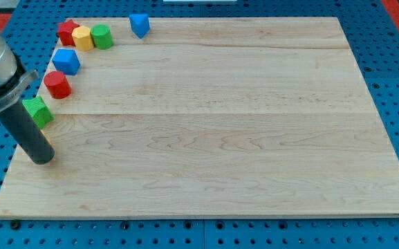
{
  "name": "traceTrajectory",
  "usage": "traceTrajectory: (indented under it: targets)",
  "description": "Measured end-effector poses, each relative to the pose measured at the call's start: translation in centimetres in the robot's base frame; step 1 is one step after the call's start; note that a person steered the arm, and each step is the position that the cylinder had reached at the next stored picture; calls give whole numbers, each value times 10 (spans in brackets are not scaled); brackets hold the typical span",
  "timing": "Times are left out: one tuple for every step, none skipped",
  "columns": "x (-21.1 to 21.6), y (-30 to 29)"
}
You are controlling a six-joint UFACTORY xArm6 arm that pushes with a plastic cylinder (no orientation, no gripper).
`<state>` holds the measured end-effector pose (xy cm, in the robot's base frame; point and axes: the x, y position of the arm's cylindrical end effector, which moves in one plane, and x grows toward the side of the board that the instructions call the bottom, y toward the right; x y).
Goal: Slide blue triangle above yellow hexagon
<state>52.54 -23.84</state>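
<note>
At the view's left edge my tip (42, 158) rests on the board (220, 138), just below the green block (38, 111). Rightward, the yellow hexagon (83, 38) sits between red (67, 32) and green (102, 36) neighbours. The blue triangle (139, 24) lies near their right, at the top edge, probably awaiting a push.

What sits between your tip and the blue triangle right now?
My tip rests near the board's left edge. Toward the blue triangle at the view's top lie a green block, red block and blue block, all hugging the left; swinging right avoids them.
</note>
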Motion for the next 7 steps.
traceTrajectory:
  targets:
    - [-9,64]
    - [-74,150]
    - [-167,173]
    - [-242,197]
    - [-305,204]
    - [-321,164]
    - [-322,89]
